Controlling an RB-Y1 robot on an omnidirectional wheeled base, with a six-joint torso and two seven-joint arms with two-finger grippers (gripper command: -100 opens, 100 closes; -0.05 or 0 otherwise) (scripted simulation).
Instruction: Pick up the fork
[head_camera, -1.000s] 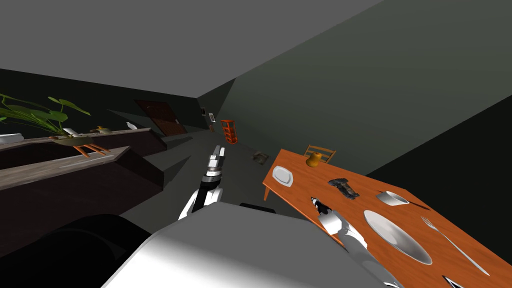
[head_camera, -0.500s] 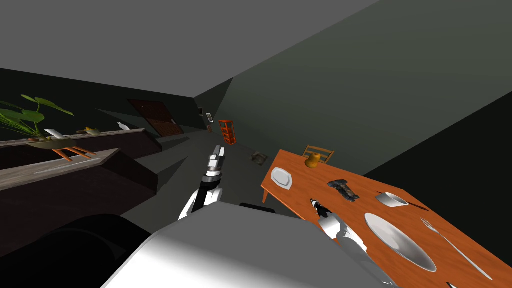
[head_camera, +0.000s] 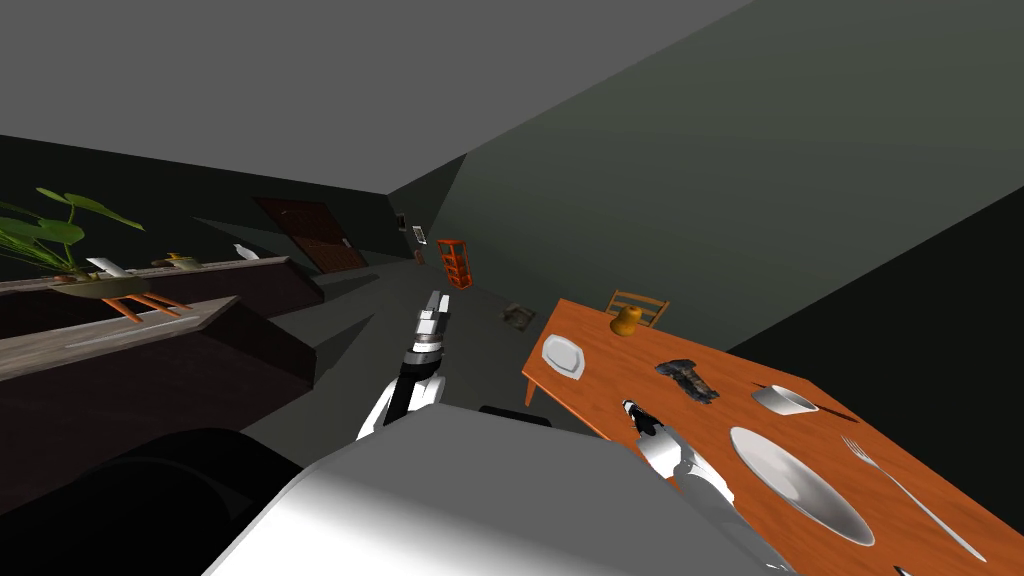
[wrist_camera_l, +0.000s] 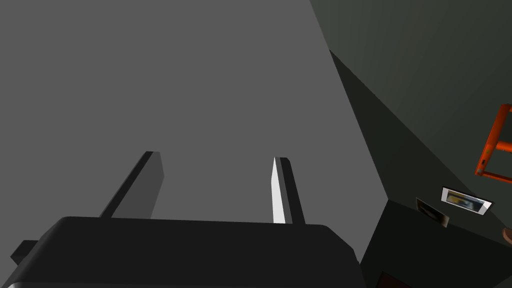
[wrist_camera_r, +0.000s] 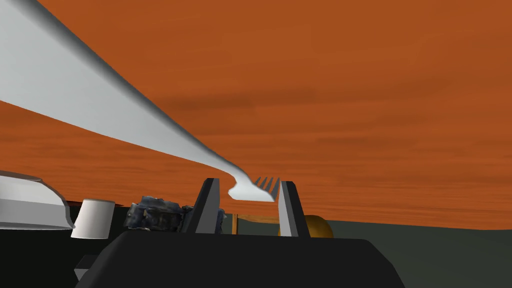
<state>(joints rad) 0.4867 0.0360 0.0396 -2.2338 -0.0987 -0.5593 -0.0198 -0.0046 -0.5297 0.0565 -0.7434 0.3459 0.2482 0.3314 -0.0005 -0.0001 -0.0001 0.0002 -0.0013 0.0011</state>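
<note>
An orange-brown table was laid with a large plate, a fork at its 3 o'clock and a bowl at its 12 o'clock. A dark object, a small plate and an ochre pot were set farther along.

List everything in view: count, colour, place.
table: one, orange-brown, right
fork: one, grey, right of big plate
big plate: one, white, table's near end
small plate: one, white, table's far corner
bowl: one, white, beyond big plate
dark lump: one, black, mid-table
jar: one, yellow, table's far edge
chair: one, brown, behind table
shelf: one, orange, far wall
plant: one, green, left counter
left tool: one, grey, open, above floor
right tool: one, grey, table's near edge
</note>
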